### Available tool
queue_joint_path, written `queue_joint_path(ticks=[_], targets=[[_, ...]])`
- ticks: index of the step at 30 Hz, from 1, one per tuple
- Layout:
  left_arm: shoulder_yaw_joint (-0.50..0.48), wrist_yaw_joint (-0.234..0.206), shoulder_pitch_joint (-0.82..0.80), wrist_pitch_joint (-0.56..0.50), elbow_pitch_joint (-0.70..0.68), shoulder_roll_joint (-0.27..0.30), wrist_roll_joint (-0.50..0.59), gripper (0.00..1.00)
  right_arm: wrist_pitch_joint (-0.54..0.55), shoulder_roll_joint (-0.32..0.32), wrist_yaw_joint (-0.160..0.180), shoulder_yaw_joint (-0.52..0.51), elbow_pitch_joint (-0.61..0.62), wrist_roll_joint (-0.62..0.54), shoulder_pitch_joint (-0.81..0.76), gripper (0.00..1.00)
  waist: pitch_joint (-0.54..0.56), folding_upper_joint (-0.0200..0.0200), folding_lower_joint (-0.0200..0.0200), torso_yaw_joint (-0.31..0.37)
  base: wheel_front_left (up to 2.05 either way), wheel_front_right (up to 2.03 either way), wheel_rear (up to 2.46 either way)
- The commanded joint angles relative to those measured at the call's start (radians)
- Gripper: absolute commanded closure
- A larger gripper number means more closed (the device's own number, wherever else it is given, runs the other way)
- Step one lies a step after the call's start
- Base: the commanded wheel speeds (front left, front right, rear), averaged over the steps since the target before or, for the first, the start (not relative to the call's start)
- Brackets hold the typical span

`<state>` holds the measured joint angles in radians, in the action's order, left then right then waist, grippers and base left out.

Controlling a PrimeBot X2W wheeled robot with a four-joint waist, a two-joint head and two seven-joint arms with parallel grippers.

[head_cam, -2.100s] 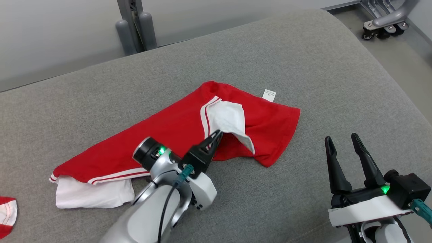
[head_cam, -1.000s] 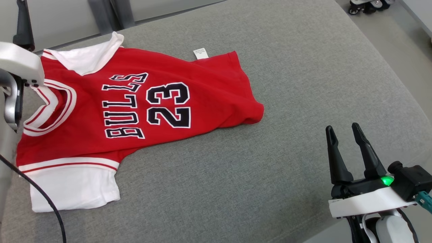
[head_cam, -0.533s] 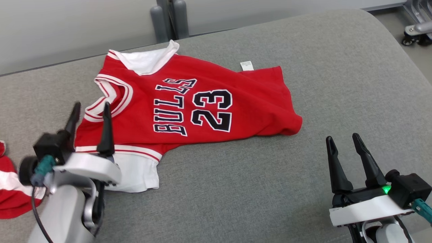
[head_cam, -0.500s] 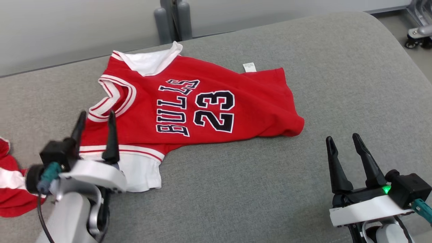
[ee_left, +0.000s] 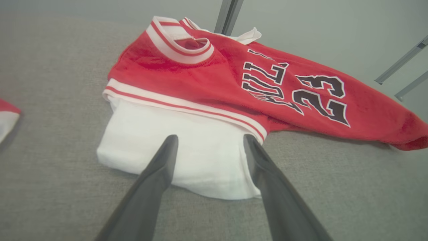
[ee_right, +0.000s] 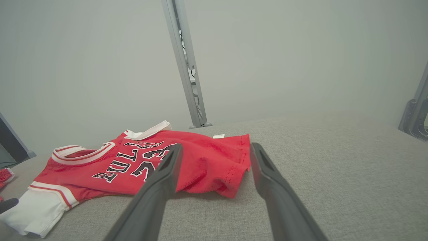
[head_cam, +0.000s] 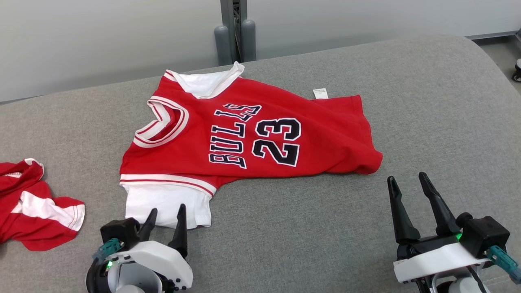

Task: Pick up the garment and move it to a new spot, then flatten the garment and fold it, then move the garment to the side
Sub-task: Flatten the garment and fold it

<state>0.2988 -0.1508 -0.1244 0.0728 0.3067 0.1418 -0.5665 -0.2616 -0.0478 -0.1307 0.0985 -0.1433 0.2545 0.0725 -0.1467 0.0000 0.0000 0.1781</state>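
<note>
A red jersey (head_cam: 244,134) printed "BULLS 23", with white sleeves and trim, lies spread face up on the grey cushion (head_cam: 407,101), neck towards the left. Its near white sleeve (head_cam: 167,203) rests just beyond my left gripper (head_cam: 166,215), which is open and empty at the lower left. The left wrist view has that sleeve (ee_left: 174,150) between and beyond the left gripper's tips (ee_left: 209,140). My right gripper (head_cam: 407,181) is open and empty at the lower right, short of the jersey's hem (ee_right: 230,167). A small white label (head_cam: 320,93) sticks out at the far edge.
A second red and white garment (head_cam: 28,203) lies crumpled at the cushion's left edge. A grey metal post (head_cam: 235,30) stands behind the cushion against a pale wall. Bare cushion stretches right of the jersey and along the front.
The jersey has gone from a folded heap, with the left gripper at it, to lying spread face up. The left gripper has let go and drawn back to the lower left. The camera has shifted.
</note>
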Motion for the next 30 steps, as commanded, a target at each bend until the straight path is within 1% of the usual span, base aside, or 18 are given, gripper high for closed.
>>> queue_joint_path(ticks=[1,5,8,13,17,18,20,21,22,25,30], targets=[[0.006,0.000,0.013,-0.011,0.008,0.000,-0.005,0.00,-0.006,-0.005,0.000,-0.002,-0.002,0.000,-0.001,0.00,0.000,0.0000,0.0000,0.002,0.00,0.00,0.00],[0.036,-0.004,-0.002,-0.055,0.043,-0.001,0.008,0.00,-0.006,-0.005,0.000,0.000,-0.008,-0.002,0.008,0.00,-0.003,0.0000,0.0000,0.010,0.00,0.00,0.00],[0.061,0.005,-0.019,-0.075,0.064,0.003,0.023,0.00,-0.006,-0.005,0.000,0.000,-0.009,-0.003,0.010,0.00,-0.005,0.0000,0.0000,0.017,0.00,0.00,0.00],[0.098,0.031,-0.040,-0.092,0.087,-0.005,0.028,0.00,-0.006,-0.005,0.000,0.004,-0.013,0.000,0.005,0.00,-0.004,0.0000,0.0000,0.030,0.00,0.00,0.00],[0.124,0.051,-0.047,-0.086,0.112,-0.016,0.035,0.00,-0.006,-0.006,0.000,0.006,-0.017,0.002,0.001,0.00,0.002,0.0000,0.0000,0.038,0.00,0.00,0.00],[0.128,0.054,-0.052,-0.086,0.123,-0.016,0.037,0.36,-0.006,-0.005,0.000,0.007,-0.018,0.003,0.000,0.00,0.004,0.0000,0.0000,0.039,0.00,0.00,0.00],[0.133,0.049,-0.056,-0.079,0.148,-0.014,0.045,0.92,-0.006,-0.006,0.000,0.011,-0.019,0.004,-0.001,0.00,0.009,0.0000,0.0000,0.043,0.00,0.00,0.00],[0.138,0.046,-0.059,-0.075,0.163,-0.010,0.054,1.00,-0.006,-0.006,0.000,0.012,-0.019,0.005,-0.001,0.00,0.011,0.0000,0.0000,0.045,0.00,0.00,0.00],[0.143,0.042,-0.065,-0.069,0.175,-0.006,0.063,1.00,-0.006,-0.006,0.000,0.014,-0.019,0.006,0.000,0.00,0.013,0.0000,0.0000,0.046,0.00,0.00,0.00],[0.141,0.054,-0.080,-0.022,0.186,-0.008,0.066,1.00,-0.006,-0.006,0.000,0.014,-0.019,0.006,-0.007,0.00,0.023,0.0000,0.0000,0.047,0.00,0.00,0.00],[0.134,0.050,-0.080,0.023,0.146,0.000,0.071,1.00,-0.006,-0.006,0.000,0.007,-0.023,0.001,-0.023,0.00,0.042,0.0000,0.0000,0.037,0.00,0.00,0.00]])
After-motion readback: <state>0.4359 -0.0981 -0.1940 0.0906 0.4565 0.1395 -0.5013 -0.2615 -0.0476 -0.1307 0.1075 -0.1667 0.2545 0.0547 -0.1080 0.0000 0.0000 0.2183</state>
